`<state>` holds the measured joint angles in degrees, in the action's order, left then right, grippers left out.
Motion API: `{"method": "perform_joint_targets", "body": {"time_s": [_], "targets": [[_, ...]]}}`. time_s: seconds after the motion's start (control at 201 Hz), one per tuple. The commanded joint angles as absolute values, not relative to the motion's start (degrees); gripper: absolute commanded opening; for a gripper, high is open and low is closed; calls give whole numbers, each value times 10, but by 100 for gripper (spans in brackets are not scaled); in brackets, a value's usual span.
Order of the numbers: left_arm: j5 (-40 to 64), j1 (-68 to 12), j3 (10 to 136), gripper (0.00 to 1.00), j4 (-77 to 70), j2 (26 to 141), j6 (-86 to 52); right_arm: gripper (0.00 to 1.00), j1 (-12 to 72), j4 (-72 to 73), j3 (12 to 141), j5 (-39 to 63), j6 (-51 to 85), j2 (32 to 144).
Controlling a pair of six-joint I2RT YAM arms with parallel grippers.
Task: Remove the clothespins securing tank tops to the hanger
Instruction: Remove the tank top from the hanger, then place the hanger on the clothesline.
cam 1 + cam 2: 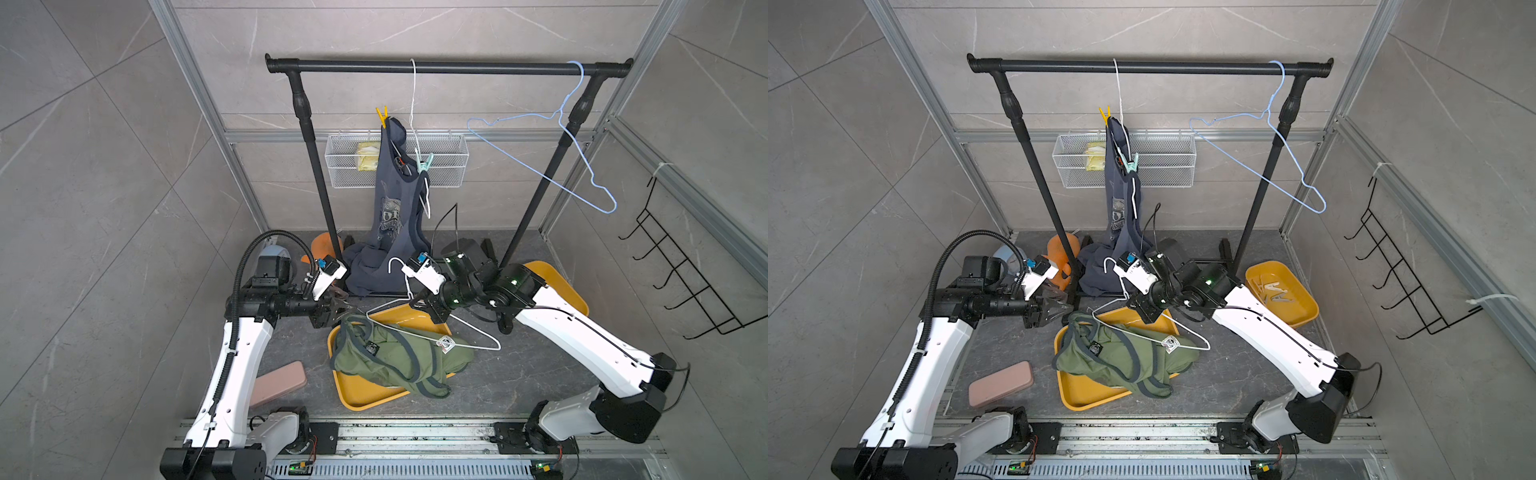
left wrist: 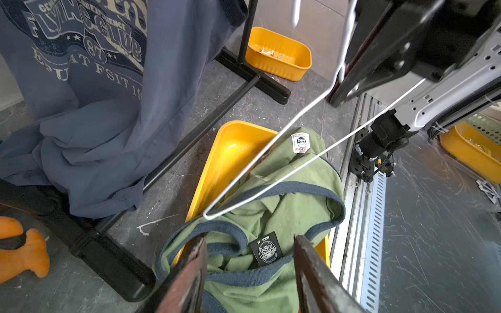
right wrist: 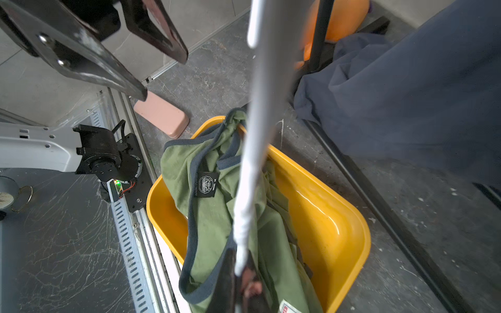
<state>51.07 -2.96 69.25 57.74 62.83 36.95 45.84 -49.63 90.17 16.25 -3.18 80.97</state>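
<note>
Clearly, a top view shows the small bin (image 1: pixel 1304 311) with loose clothespins (image 1: pixel 1273 289) in it, while elsewhere from above the right arm covers part of it; the left wrist view catches it too. Both top views show the blue tank top (image 1: pixel 390 216) hanging from the rail (image 1: pixel 449 66), a yellow clothespin (image 1: pixel 382 116) on its upper strap and a mint clothespin (image 1: pixel 424 164) on the lower one. The wrist views show its lower folds, bunched on the desk (image 1: pixel 498 374)

The green tank tops (image 1: pixel 390 357) lie heaped in the yellow tray (image 1: pixel 357 395), covering much of it; how many are in the heap is hard to tell. In the right wrist view the white hanger (image 3: pixel 254 162) is a blurred streak

The left tool (image 2: pixel 249 241) stands about half apart and empty, well above the heap. The right tool (image 1: pixel 417 297) is clamped on the white hanger's neck; the frame slants down to the heap, contact unclear
</note>
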Motion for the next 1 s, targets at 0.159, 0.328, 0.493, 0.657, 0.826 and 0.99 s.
{"method": "perform_joint_targets", "body": {"time_s": [0.159,0.328,0.493,0.657,0.826,0.99], "targets": [[481,-31,743,55,590,616,329,0,461,-592,891,-2,27,674],[503,-31,793,55,618,608,317,0,461,-681,918,-105,60,630],[540,-31,831,56,613,611,278,0,461,-714,989,-196,83,630],[544,-31,852,56,587,610,241,0,461,-698,1075,-226,81,680],[543,-33,856,56,556,618,208,0,460,-669,1189,-256,52,760],[543,-37,850,56,538,634,197,0,437,-629,1312,-266,16,834]]}}
